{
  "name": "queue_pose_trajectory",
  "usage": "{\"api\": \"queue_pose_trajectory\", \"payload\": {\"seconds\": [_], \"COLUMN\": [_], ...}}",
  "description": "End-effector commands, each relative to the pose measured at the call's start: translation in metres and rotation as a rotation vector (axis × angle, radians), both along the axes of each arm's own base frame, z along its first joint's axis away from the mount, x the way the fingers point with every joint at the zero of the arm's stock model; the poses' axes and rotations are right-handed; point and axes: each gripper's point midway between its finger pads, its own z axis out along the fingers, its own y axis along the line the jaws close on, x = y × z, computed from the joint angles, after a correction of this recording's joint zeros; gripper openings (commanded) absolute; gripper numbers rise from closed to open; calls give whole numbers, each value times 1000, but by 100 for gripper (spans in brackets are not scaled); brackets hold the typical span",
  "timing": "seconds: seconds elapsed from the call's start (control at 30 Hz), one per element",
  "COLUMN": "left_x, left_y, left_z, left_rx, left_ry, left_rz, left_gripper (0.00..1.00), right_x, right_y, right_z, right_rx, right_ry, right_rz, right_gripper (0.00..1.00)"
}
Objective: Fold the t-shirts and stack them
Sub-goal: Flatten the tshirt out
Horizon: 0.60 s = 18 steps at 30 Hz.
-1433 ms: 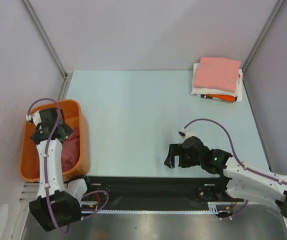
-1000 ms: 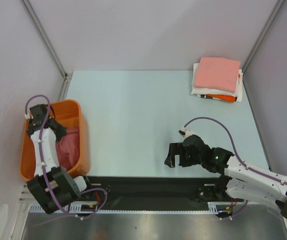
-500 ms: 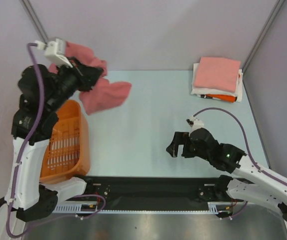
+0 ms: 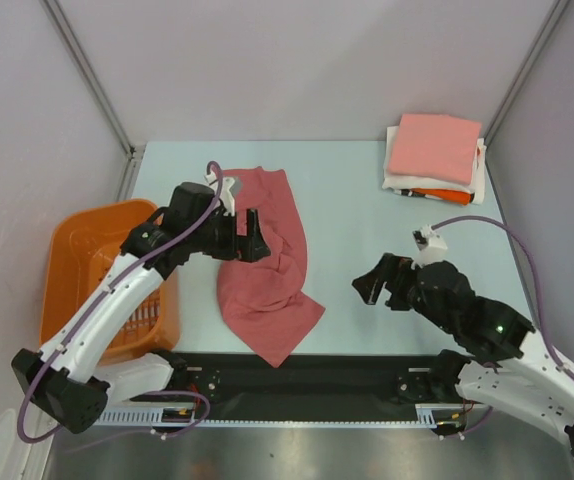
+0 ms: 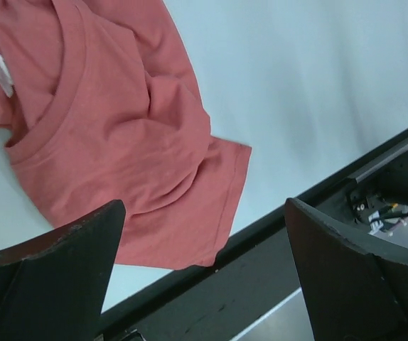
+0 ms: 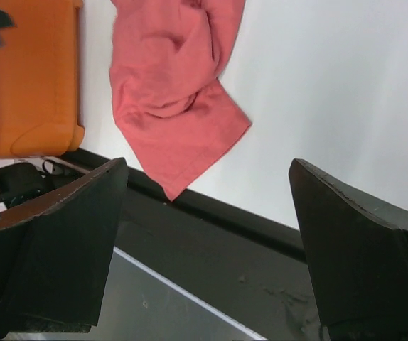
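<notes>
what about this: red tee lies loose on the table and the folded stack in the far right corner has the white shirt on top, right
No: the salmon-pink shirt tops the stack, the white shirt under it, per the top external view. The red tee does lie loose on the table.

White arms (image 4: 107,310), black joints (image 4: 189,203), seemingly purple cables (image 4: 487,223).

Open tabletop (image 4: 367,200) between crumpled t-shirt (image 4: 267,290) and folded stack (image 4: 432,148)
</notes>
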Motion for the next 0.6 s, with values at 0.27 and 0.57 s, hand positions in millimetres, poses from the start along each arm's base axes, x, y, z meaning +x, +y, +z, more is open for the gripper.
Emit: {"api": "queue_pose_trajectory", "payload": {"seconds": [0.27, 0.57], "left_x": [15, 11], "left_y": [48, 87], "left_z": [11, -7], "left_rx": [108, 163], "left_ry": [-177, -209], "left_rz": [227, 334], "left_gripper": [100, 100], "right_x": [-36, -62], "right_y": [114, 193], "right_z": [-117, -179], "right_rx": [-143, -210], "right_ry": [362, 521], "right_rz": [195, 371], "right_gripper": [99, 93]}}
